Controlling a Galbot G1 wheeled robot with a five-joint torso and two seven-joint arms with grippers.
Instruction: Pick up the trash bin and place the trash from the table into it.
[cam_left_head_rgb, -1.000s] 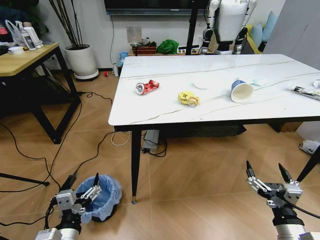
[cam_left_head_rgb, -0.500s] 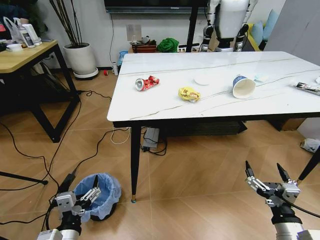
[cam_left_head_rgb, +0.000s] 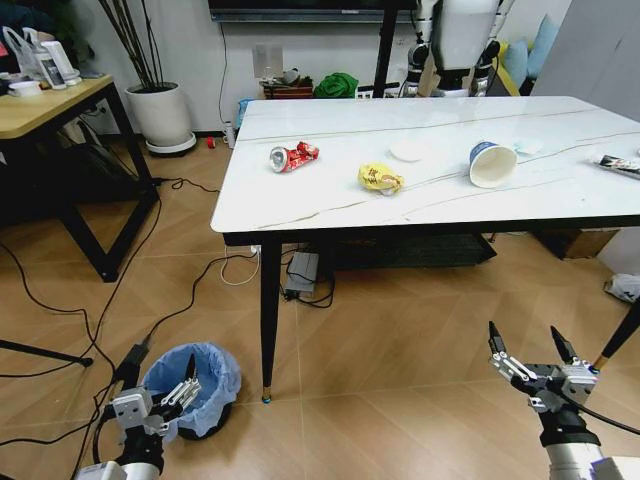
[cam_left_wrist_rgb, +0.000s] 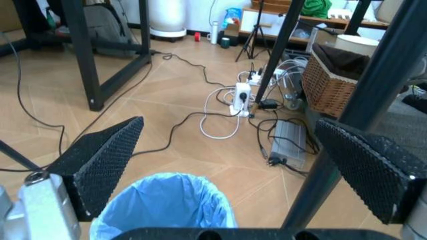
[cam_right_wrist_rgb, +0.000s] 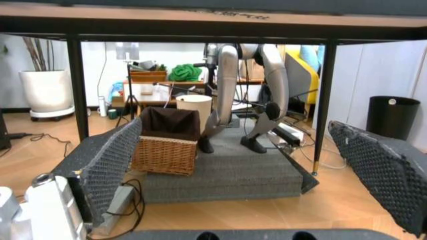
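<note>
Our left gripper (cam_left_head_rgb: 162, 385) hangs with fingers spread just over the near rim of the trash bin (cam_left_head_rgb: 197, 381), covering part of its crinkly light-blue bag, and the left wrist view cuts the bin off at its near edge. The bin stands on the wood floor beside the front leg of the table (cam_left_head_rgb: 300, 205), where we see a crushed red can (cam_left_head_rgb: 293, 156), a yellow wrapper (cam_left_head_rgb: 380, 179), a white lid (cam_left_head_rgb: 408, 150) and a tipped paper cup (cam_left_head_rgb: 491, 164), while a dark wrapper (cam_left_head_rgb: 621, 164) is cut off at the right edge. Our right gripper (cam_left_head_rgb: 529, 351) waits low over the floor on the right, fingers apart and holding nothing.

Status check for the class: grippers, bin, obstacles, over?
Left gripper open over trash bin. Right gripper open, low beside table. Table leg beside bin.
</note>
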